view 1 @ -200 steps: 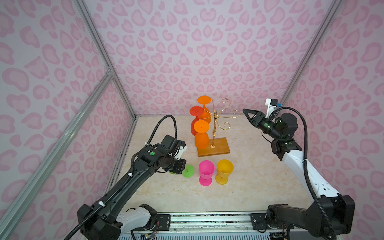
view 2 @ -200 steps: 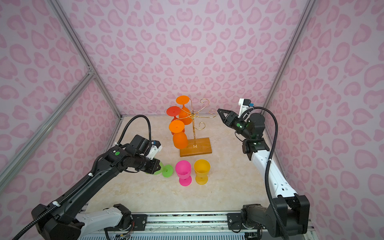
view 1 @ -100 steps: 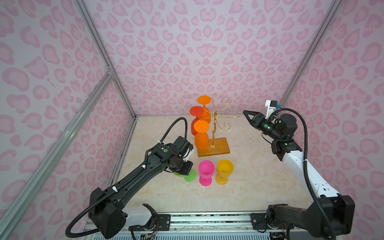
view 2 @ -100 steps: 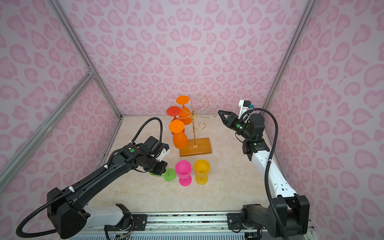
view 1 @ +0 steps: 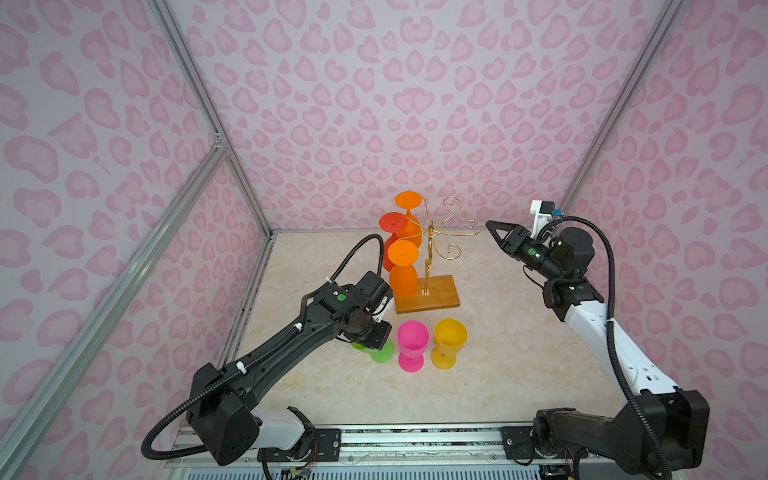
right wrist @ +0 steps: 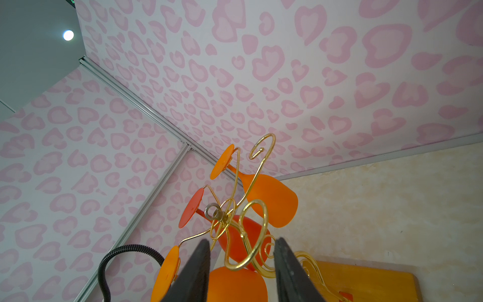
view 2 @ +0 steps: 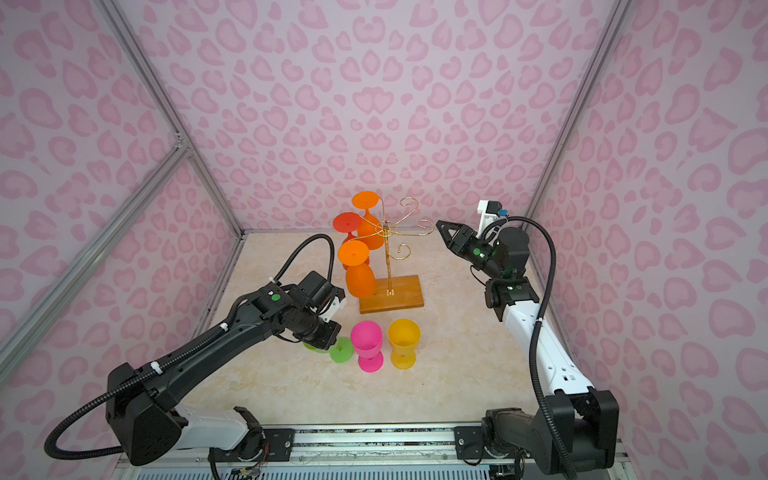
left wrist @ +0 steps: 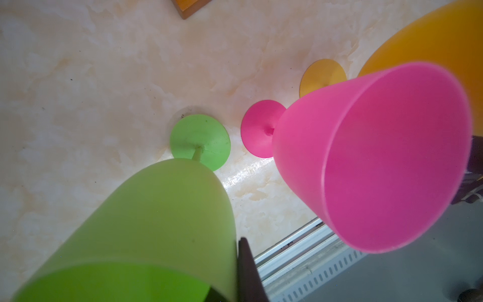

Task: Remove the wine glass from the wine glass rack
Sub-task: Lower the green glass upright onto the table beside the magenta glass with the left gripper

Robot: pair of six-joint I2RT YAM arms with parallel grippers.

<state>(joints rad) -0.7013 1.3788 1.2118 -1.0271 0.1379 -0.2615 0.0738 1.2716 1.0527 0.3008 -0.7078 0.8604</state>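
Observation:
The wine glass rack (view 1: pixel 432 232) (view 2: pixel 386 227) is gold wire on a wooden base (view 1: pixel 438 296), standing at the back middle. Three wine glasses hang upside down on its left arms: an orange one at the back (view 1: pixel 409 200), a red one (view 1: pixel 392 222) and an orange one in front (view 1: pixel 402 270). My right gripper (view 1: pixel 488 225) (right wrist: pixel 241 241) is open in the air just right of the rack, pointing at its curled arms. My left gripper (view 1: pixel 372 334) (left wrist: pixel 232 274) is low by the table, shut on the bowl wall of a tilted green wine glass (left wrist: pixel 156 222), whose foot (view 1: pixel 381 352) is at the table.
A pink glass (view 1: pixel 412 340) and a yellow glass (view 1: pixel 449 336) stand upright in front of the rack base, right beside the green glass. Pink patterned walls close in the back and both sides. A metal rail (view 1: pixel 415 436) runs along the front edge.
My left arm has swung right and slightly down with the green glass, bringing its foot closer to the pink glass. The right arm has hardly moved.

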